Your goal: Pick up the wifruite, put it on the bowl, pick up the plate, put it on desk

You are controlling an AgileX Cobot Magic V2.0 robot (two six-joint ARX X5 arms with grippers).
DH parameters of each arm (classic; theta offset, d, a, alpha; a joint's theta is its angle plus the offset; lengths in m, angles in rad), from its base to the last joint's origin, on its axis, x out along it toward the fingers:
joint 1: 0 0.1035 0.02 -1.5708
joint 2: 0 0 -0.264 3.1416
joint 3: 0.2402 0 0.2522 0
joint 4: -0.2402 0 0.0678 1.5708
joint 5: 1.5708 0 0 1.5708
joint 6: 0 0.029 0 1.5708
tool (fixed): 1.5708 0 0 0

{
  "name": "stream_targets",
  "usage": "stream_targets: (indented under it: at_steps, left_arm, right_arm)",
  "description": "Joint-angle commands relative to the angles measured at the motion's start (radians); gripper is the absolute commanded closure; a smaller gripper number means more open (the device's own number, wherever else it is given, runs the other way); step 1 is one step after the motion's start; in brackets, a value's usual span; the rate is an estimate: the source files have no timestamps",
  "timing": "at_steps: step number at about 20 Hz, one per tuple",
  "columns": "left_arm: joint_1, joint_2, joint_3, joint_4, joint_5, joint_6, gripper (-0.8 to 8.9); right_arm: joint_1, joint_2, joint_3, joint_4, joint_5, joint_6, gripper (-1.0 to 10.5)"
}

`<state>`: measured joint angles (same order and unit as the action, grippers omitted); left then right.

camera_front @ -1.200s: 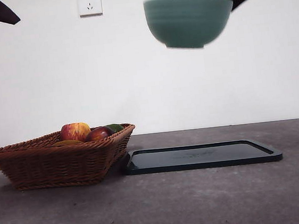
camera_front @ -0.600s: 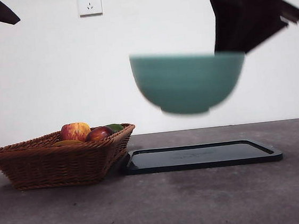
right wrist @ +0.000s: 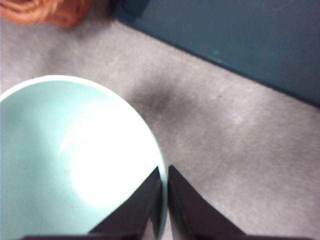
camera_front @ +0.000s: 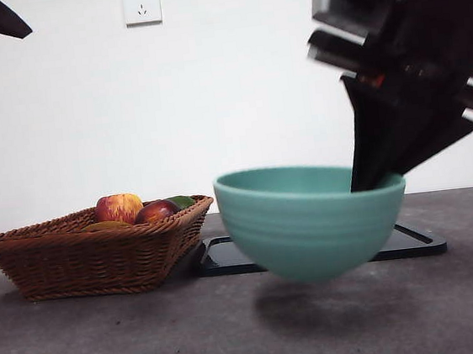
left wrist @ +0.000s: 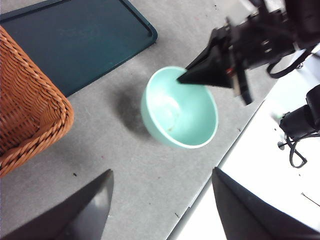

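My right gripper (camera_front: 372, 183) is shut on the rim of the teal-green bowl (camera_front: 310, 228) and holds it just above the dark grey desk (camera_front: 110, 342), in front of the flat dark plate (camera_front: 417, 244). The right wrist view shows its jaws (right wrist: 165, 171) pinching the rim of the bowl (right wrist: 60, 165), which is empty. The left wrist view shows the bowl (left wrist: 180, 110) and plate (left wrist: 75, 40) from above. A dull brown fruit, the wifruite (camera_front: 106, 226), just shows over the basket rim. My left gripper (left wrist: 161, 172) is open and empty, high up.
A brown wicker basket (camera_front: 84, 260) stands at the left against the plate, holding a red-and-yellow apple (camera_front: 120, 208), a dark red fruit (camera_front: 155, 212) and a green one (camera_front: 181, 201). The desk's edge (left wrist: 210, 190) runs close to the bowl in the left wrist view.
My right gripper has brought the bowl down from high in the air to just above the desk and nearer the camera. The left arm has not moved.
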<state>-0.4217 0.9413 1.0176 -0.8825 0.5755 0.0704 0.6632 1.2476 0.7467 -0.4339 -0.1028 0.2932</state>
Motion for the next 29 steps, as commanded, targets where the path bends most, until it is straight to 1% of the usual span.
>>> stream_targets:
  at_steps: [1, 5, 11, 12, 15, 19, 22, 25, 29]
  left_arm:
    - [-0.005, 0.004, 0.011, 0.009, 0.005, 0.019, 5.01]
    - [-0.005, 0.004, 0.011, 0.008, 0.005, 0.019, 5.01]
    - [-0.005, 0.004, 0.011, 0.008, 0.005, 0.019, 5.01]
    - [-0.005, 0.004, 0.011, 0.008, 0.005, 0.019, 5.01]
    - [-0.005, 0.004, 0.011, 0.008, 0.005, 0.019, 5.01]
    - [-0.005, 0.004, 0.011, 0.008, 0.005, 0.019, 5.01]
    - [-0.005, 0.004, 0.011, 0.008, 0.005, 0.019, 5.01]
    - [-0.005, 0.004, 0.011, 0.008, 0.005, 0.019, 5.01]
    - [-0.005, 0.004, 0.011, 0.008, 0.005, 0.019, 5.01]
  right_arm:
    - [0.012, 0.063, 0.005, 0.032, 0.002, 0.014, 9.4]
    - [0.016, 0.116, 0.005, 0.057, 0.002, 0.014, 9.4]
    - [0.016, 0.127, 0.005, 0.055, -0.004, 0.015, 9.4]
    - [0.016, 0.129, 0.005, 0.051, -0.005, 0.018, 9.2]
    - [0.016, 0.133, 0.005, 0.043, -0.004, 0.023, 7.3]
    - [0.017, 0.130, 0.006, 0.045, 0.000, 0.040, 7.2]
    - [0.016, 0.103, 0.022, 0.038, 0.007, 0.040, 7.0]
    - [0.015, 0.037, 0.066, -0.027, 0.007, 0.032, 6.8]
    - [0.015, -0.076, 0.133, -0.156, 0.002, -0.014, 6.8]
